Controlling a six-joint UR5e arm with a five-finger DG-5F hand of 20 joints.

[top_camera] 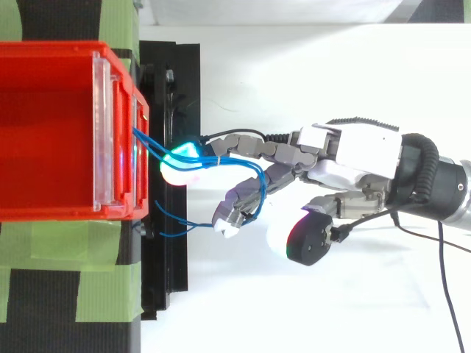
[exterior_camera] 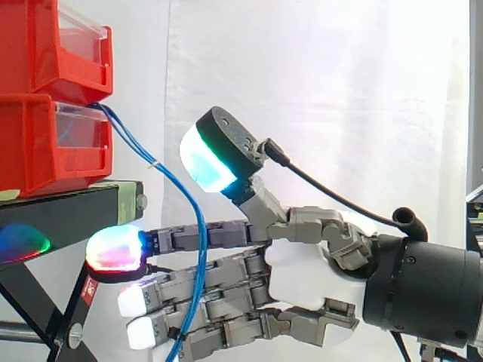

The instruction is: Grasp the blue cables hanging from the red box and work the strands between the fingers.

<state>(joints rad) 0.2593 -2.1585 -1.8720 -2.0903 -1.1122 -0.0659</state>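
Observation:
Thin blue cables [exterior_camera: 175, 181] hang out of the lower red bin [exterior_camera: 45, 143] and drop in a curve past the black stand. My hand [exterior_camera: 302, 275] reaches in level from the right, and its straight fingers stretch toward the stand with the glowing fingertips [exterior_camera: 115, 249] close to its edge. The strands run down across the fingers [exterior_camera: 226, 235] on the near side. In the top view the blue cables [top_camera: 228, 158] pass beside the uppermost finger and bend back around the lower fingers [top_camera: 239, 198]. The thumb [exterior_camera: 215, 154] is raised well above the cables, apart from them.
A second red bin [exterior_camera: 53, 45] sits stacked on the lower one. The black stand [exterior_camera: 68, 207] carries both, with its slanted legs below. From above, green tape strips [top_camera: 66, 272] lie beside the red bin [top_camera: 44, 125]. A white curtain hangs behind.

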